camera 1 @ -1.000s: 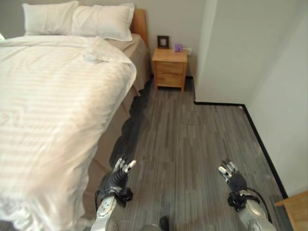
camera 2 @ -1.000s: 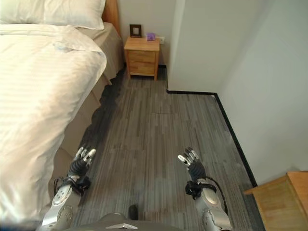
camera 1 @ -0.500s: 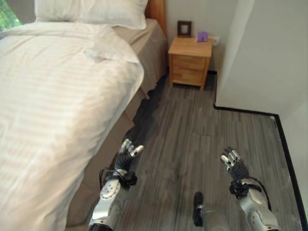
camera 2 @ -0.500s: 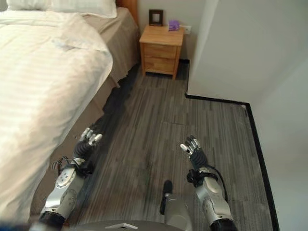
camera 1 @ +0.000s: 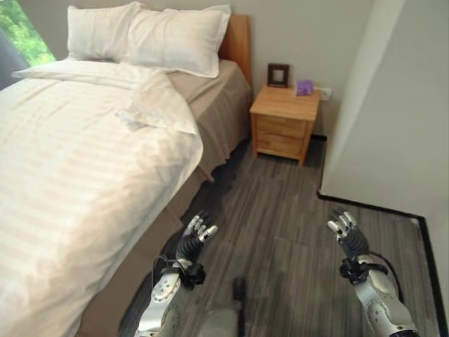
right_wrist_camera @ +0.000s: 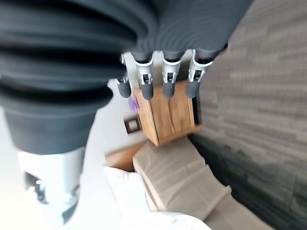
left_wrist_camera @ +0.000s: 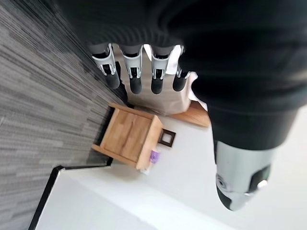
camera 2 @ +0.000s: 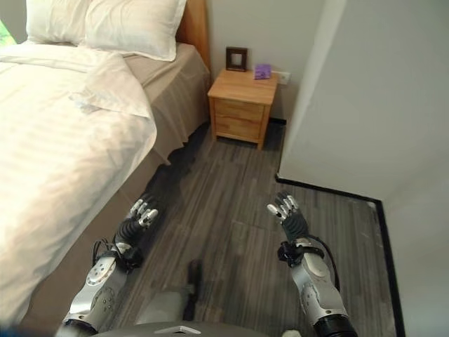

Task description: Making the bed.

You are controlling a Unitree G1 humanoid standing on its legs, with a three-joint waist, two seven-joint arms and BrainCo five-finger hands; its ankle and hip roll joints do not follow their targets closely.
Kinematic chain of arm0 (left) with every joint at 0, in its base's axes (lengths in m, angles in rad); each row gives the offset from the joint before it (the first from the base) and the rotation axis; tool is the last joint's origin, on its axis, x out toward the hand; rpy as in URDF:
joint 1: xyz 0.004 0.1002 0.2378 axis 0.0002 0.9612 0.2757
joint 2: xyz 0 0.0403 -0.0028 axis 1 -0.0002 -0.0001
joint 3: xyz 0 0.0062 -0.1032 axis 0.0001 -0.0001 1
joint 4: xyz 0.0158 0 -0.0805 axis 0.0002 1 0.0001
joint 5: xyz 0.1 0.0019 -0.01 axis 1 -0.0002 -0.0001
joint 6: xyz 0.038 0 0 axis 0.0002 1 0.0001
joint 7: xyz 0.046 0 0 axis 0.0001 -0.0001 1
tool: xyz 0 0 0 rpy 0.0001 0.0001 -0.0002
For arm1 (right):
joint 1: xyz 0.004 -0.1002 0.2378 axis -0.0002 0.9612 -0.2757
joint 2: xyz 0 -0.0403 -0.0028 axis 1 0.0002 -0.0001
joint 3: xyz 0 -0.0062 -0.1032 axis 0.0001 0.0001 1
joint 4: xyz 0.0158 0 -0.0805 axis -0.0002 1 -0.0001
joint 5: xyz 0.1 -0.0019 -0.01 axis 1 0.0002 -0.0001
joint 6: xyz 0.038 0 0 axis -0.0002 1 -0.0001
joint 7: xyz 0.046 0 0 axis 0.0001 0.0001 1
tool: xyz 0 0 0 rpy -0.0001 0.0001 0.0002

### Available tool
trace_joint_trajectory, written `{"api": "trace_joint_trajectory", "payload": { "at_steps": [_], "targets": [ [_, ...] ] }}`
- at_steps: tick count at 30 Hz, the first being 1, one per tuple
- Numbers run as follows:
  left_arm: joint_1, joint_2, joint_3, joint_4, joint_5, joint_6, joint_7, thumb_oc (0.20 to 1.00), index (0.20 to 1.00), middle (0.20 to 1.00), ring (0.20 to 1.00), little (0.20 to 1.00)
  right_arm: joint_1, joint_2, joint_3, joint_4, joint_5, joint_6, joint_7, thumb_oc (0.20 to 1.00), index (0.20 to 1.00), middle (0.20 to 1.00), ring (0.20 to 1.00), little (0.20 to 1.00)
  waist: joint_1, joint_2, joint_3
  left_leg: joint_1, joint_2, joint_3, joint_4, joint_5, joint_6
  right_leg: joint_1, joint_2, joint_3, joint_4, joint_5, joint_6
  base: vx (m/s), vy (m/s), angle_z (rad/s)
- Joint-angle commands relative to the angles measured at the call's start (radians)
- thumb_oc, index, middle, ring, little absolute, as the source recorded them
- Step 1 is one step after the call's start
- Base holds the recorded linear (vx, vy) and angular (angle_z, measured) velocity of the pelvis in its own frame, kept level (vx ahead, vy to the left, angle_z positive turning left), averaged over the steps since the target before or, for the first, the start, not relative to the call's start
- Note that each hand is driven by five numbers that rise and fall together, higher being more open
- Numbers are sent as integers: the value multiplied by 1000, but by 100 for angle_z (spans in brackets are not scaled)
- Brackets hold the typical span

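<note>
— Is it holding anything?
— No, left hand (camera 1: pixel 198 232) and right hand (camera 1: pixel 344 229) hang slack and empty; the duvet (camera 1: pixel 84 175), corner folded back, lies beyond the left hand, unreached.

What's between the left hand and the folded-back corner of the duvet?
Nothing visible. The left hand hangs open over bare floor beside the bed; the duvet corner lies up ahead of it near the pillows. The right hand is open too.
</note>
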Motion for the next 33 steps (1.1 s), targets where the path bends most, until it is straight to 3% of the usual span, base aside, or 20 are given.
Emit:
{"api": "trace_joint_trajectory", "payload": {
  "at_steps": [1,2,3,5,7,10,12,13,15,18,21,22,23,24,25,27,28,31,32,33],
  "targets": [
    [-41,54,-45,-109,-9,-27,-54,1000,1000,1000,1000,1000,-57,57,12,-67,-23,-34,46,1000,1000,1000,1000,1000,43,-104,-65,55,-34,29,-20,76,45,-43,-83,46,250,241,161,528,93,-45],
    [-41,54,-45,-109,-9,-27,-54,1000,1000,1000,1000,1000,-57,57,12,-67,-23,-34,46,1000,1000,1000,1000,1000,43,-104,-66,54,-34,29,-20,76,45,-45,-83,47,250,242,161,529,155,-17],
    [-62,57,-69,-115,-4,-20,-46,1000,1000,1000,1000,1000,-51,79,24,-74,-7,-28,41,1000,1000,1000,1000,1000,26,-90,-49,137,-28,21,-23,25,79,-147,-121,56,587,427,210,491,184,-11],
    [-77,58,-82,-115,-10,-16,-40,1000,1000,1000,1000,1000,-61,93,39,-78,-4,-25,53,1000,1000,1000,1000,1000,-7,-47,-26,244,1,4,-54,-13,94,-260,-171,-4,737,429,183,638,193,15],
    [-82,74,-77,-124,2,-20,-46,1000,1000,1000,1000,1000,-61,90,49,-80,-50,-18,45,1000,1000,1000,1000,1000,-33,-21,-4,323,12,-33,-87,-36,103,-367,-204,-44,797,358,161,537,44,46],
    [-94,85,-77,-134,-24,-25,-55,1000,1000,1000,1000,1000,-58,81,32,-83,-60,-17,44,1000,1000,1000,1000,1000,-65,-14,0,396,23,-114,-101,-55,79,-451,-215,-39,610,301,139,582,-181,66],
    [-97,84,-76,-128,-37,-29,-62,1000,1000,1000,1000,1000,-44,68,13,-86,-71,-21,39,1000,1000,1000,1000,1000,-87,-26,1,439,19,-179,-94,-105,55,-461,-208,26,351,300,148,630,-294,97],
    [-100,80,-72,-123,-30,-34,-61,1000,1000,1000,1000,1000,-32,63,7,-95,-76,-21,45,1000,1000,1000,1000,1000,-101,-31,0,463,22,-223,-88,-128,42,-462,-200,88,188,314,162,666,-293,98],
    [-117,86,-69,-118,-31,-46,-66,1000,1000,1000,1000,1000,-14,49,5,-117,-91,-16,62,1000,1000,1000,1000,1000,-125,-37,-6,497,33,-295,-93,-150,19,-488,-192,236,27,340,206,615,-257,107],
    [-117,85,-73,-123,-30,-53,-77,1000,1000,1000,1000,1000,5,46,-9,-132,-70,-22,77,1000,1000,1000,1000,1000,-141,-55,-15,543,59,-387,-64,-175,-5,-524,-190,318,49,393,240,549,-313,124],
    [-106,79,-94,-115,-43,-42,-97,1000,1000,1000,1000,1000,3,41,-9,-107,-40,-28,88,1000,1000,1000,1000,1000,-145,-47,-25,540,120,-433,29,-128,-43,-504,-176,284,125,370,218,410,-348,110],
    [-118,82,-98,-111,-31,-43,-90,1000,1000,1000,1000,1000,-12,24,-12,-106,-37,-34,82,1000,1000,1000,1000,1000,-150,-52,-11,479,143,-405,147,-44,-64,-491,-179,262,141,370,204,265,-399,133],
    [-128,88,-101,-120,-24,-40,-86,1000,1000,1000,1000,1000,-20,12,-19,-105,-8,-39,73,1000,1000,1000,1000,1000,-141,-65,7,390,135,-381,289,-9,-51,-464,-189,242,137,354,180,143,-269,98],
    [-128,88,-101,-119,-24,-40,-86,1000,1000,1000,1000,1000,-20,12,-19,-105,-8,-39,73,1000,1000,1000,1000,1000,-143,-61,4,390,138,-381,293,-16,-48,-462,-186,239,136,348,181,163,-458,102],
    [-133,88,-120,-133,-73,-21,-108,1000,1000,1000,1000,1000,-35,-18,-44,-92,24,-61,60,1000,1000,1000,1000,1000,-124,-79,43,249,147,-269,442,3,-22,-376,-180,167,108,321,127,161,-421,105],
    [-147,96,-139,-126,-80,-5,-127,1000,1000,1000,1000,1000,-32,-44,-78,-72,-18,-61,16,1000,1000,1000,1000,1000,-132,-82,38,230,244,-93,347,35,-44,-324,-182,83,88,280,113,193,-403,118],
    [-154,102,-151,-126,-85,0,-138,1000,1000,1000,1000,1000,-27,-45,-101,-74,-18,-67,4,1000,1000,1000,1000,1000,-135,-76,36,223,257,-22,307,33,-58,-302,-181,41,80,268,108,180,-277,118],
    [-136,121,-183,-124,-76,2,-164,1000,1000,1000,1000,1000,27,-33,-168,-99,-14,-81,-1,1000,1000,1000,1000,1000,-150,-54,13,195,138,101,185,-28,-43,-269,-163,-52,75,252,115,126,-163,137],
    [-133,122,-187,-125,-88,13,-163,1000,1000,1000,1000,1000,44,-24,-196,-121,-9,-93,-22,1000,1000,1000,1000,1000,-175,-46,8,222,156,202,126,-10,-47,-274,-163,-83,95,245,118,32,4,116],
    [-136,119,-199,-116,-81,23,-174,1000,1000,1000,1000,1000,54,-9,-209,-117,-2,-96,-23,1000,1000,1000,1000,1000,-185,-34,3,240,152,223,98,-17,-46,-280,-160,-98,107,237,120,10,73,130]
  ]
}}
